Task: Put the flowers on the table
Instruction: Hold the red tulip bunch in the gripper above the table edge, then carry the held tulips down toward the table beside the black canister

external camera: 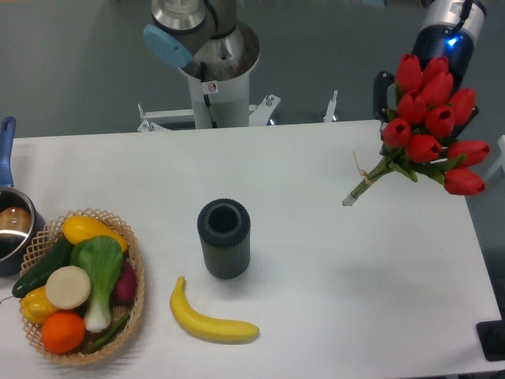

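The bunch of red tulips with green stems and leaves (430, 118) is hanging in the air over the right end of the large white rectangular table (316, 174), tilted so that the blooms are pointing up and to the right while the string-tied stem ends are slanting down to the left, clear of the surface. The dark two-finger gripper (394, 99) is sitting behind the blossoms, which are hiding its fingers, so I cannot tell how its jaws are standing. Well apart to the left, a dark ribbed cylindrical cup (224, 238) is standing upright near the table's middle, a yellow banana (209, 318) is lying just in front of it, and a woven wicker basket of vegetables and fruit (134, 304) is resting at the left edge, beside a blue-handled metal pot (12, 225).
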